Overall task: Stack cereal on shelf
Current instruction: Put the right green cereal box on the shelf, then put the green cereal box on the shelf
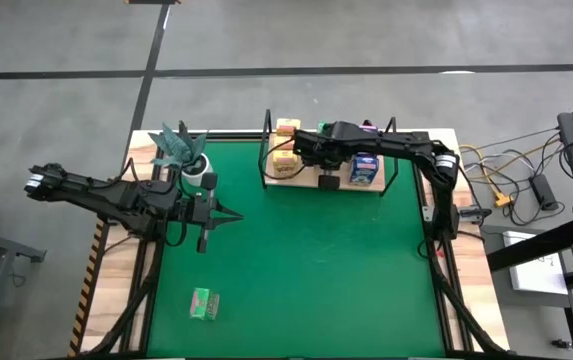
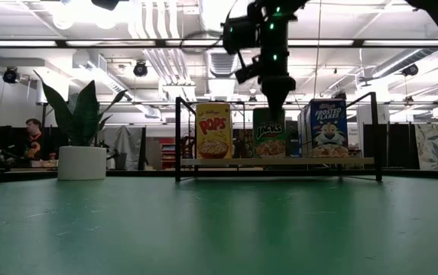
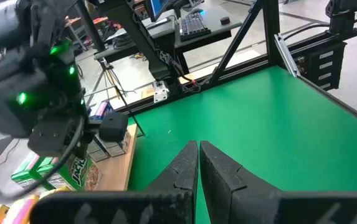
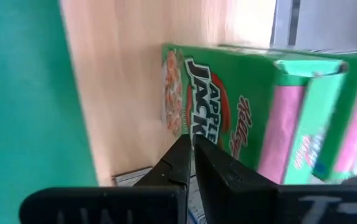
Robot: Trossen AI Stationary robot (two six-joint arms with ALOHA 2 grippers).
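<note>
Right gripper (image 1: 301,150), fingers closed and empty, hovers over the shelf (image 1: 306,181) beside standing boxes. Last loose green cereal box (image 1: 204,304) lies flat near the mat's front-left, closer to the closed left gripper (image 1: 234,216).

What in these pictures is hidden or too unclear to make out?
- High view: the boxes on the shelf under the right arm, so no count.
- Low view: right gripper covers the green box top; touching unclear.
- High view: box on the mat too small to read.
</note>
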